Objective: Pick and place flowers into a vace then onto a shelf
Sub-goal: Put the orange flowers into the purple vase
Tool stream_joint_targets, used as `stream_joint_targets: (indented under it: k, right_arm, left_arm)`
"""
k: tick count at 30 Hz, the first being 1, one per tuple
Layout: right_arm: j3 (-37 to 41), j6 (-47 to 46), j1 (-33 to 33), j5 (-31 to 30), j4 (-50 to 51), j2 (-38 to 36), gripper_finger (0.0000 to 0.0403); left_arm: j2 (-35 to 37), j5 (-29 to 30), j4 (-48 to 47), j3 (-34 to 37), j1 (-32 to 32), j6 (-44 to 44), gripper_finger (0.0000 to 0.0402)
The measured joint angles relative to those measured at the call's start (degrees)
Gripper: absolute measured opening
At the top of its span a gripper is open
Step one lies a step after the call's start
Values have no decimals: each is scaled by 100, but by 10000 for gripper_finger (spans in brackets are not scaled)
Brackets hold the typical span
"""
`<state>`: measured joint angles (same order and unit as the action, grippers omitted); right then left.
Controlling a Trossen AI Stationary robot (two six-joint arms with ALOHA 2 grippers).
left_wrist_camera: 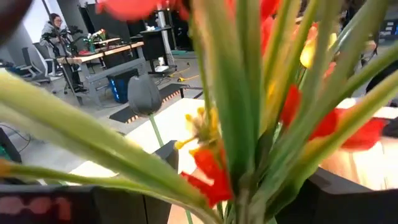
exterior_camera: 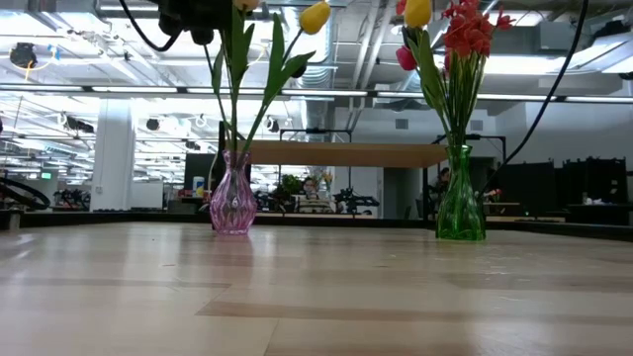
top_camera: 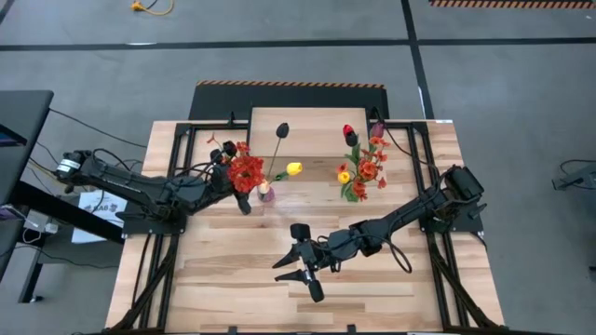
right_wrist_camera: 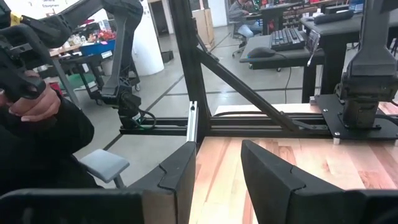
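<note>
A pink glass vase (exterior_camera: 232, 203) stands on the table left of centre. It holds flowers (top_camera: 248, 172): a pale peach one, a yellow tulip (top_camera: 294, 168) and a dark maroon tulip (top_camera: 282, 130). My left gripper (top_camera: 248, 193) is level by the vase, part open around a bunch of red flowers that it holds by the stems. The shelf (top_camera: 312, 130), a light-wood board, stands at the far middle. My right gripper (right_wrist_camera: 217, 180) hangs open with nothing in it over the near middle of the table (top_camera: 300, 268).
A green glass vase (exterior_camera: 460, 208) with red, yellow and orange flowers (top_camera: 363, 167) stands right of centre, in front of the shelf. Black frame rails (top_camera: 154, 270) run along the table's sides. A person's hand and sleeve (right_wrist_camera: 37, 118) show beyond the table's edge.
</note>
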<state>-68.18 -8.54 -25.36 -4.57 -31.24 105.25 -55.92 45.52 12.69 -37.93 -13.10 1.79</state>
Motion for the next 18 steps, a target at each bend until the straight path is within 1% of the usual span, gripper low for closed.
stream_joint_targets:
  k: [5, 13, 15, 18]
  right_arm:
    - [0, 0, 0, 1, 2, 0, 121]
    - [0, -2, 0, -1, 2, 0, 121]
    - [0, -2, 0, 1, 1, 0, 121]
    - [0, -2, 0, 0, 2, 0, 121]
  left_arm:
    - [202, 142, -10, 0, 0, 1, 203]
    - [351, 80, -43, 0, -2, 33, 203]
    - [351, 79, -66, 0, -2, 38, 197]
    - [350, 78, -145, 0, -2, 40, 175]
